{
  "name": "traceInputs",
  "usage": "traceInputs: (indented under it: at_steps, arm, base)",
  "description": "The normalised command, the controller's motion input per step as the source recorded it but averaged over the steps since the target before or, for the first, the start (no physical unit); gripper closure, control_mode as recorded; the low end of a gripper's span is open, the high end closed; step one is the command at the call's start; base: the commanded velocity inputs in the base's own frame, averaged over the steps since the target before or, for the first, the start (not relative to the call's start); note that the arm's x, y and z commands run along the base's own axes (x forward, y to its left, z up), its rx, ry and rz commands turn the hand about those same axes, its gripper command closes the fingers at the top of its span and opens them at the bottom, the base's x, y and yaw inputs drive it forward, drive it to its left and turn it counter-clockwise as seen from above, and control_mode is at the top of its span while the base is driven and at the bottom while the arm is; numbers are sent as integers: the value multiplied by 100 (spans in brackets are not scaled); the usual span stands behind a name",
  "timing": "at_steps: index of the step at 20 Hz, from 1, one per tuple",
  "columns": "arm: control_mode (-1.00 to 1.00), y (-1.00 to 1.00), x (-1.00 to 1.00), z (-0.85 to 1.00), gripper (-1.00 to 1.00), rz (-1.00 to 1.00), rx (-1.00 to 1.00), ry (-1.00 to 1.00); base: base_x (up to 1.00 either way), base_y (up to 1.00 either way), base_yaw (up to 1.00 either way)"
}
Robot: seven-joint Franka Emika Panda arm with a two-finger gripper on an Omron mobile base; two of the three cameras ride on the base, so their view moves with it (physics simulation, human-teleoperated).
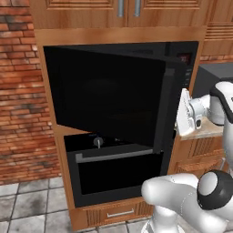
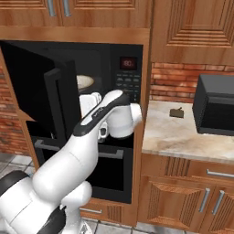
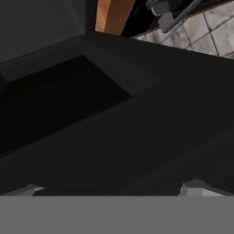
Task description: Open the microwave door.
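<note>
Standing partly open, the microwave door (image 1: 107,98) swings out to the left of the microwave (image 2: 123,77), its bar handle at the free edge.

Reaching in at 3 o'clock of the door, the gripper (image 1: 181,113) sits by that edge; whether its fingers are wide or narrow cannot be told. Below, at 6 o'clock, sits the oven (image 1: 118,170).

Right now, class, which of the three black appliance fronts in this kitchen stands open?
The microwave door, swung outward on its left hinge. The oven door below and the countertop appliance are both shut.
</note>
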Motion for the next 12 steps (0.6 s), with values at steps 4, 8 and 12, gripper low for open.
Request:
traceInputs:
  at_steps: [4, 8, 12]
  arm:
    - [-100, 100, -80, 18, -100, 14, -4, -4]
    - [-100, 100, -67, 17, -100, 8, -14, -10]
    - [-100, 100, -35, 12, -100, 1, -17, -14]
  base:
    - [0, 0, 0]
    - [0, 0, 0]
    - [0, 0, 0]
